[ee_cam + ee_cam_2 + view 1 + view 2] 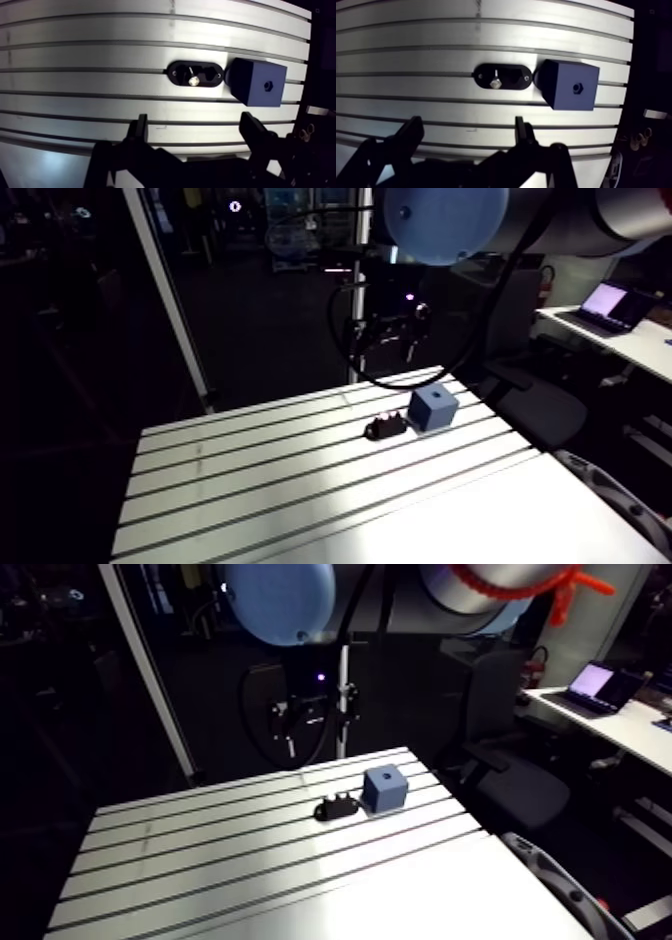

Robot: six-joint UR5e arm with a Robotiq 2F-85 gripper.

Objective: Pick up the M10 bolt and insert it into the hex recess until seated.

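Bench (75, 57) — slotted aluminium, slots running across the line of the jaws. The jaws are spread wide above it, with nothing held.

Clock set with 12 straight ahead of the jaws.

- Blue block (256, 82) is noted at about 1 o'clock.
- Black oval holder (206, 81) is found at 12 o'clock, just beside the block on its 9 o'clock side; contact cannot be told.
- M10 bolt (192, 79) is carried in the holder, almost centred on the gap between the jaws and not yet picked up. Its long axis is judged near upright, bright end toward the wrist camera.
- Hex recess (268, 85) is seen in the block face turned to the camera — at 3 o'clock from the bolt.

A reach straight ahead and down is judged sufficient for the grasp. No brand, label or writing can be read.
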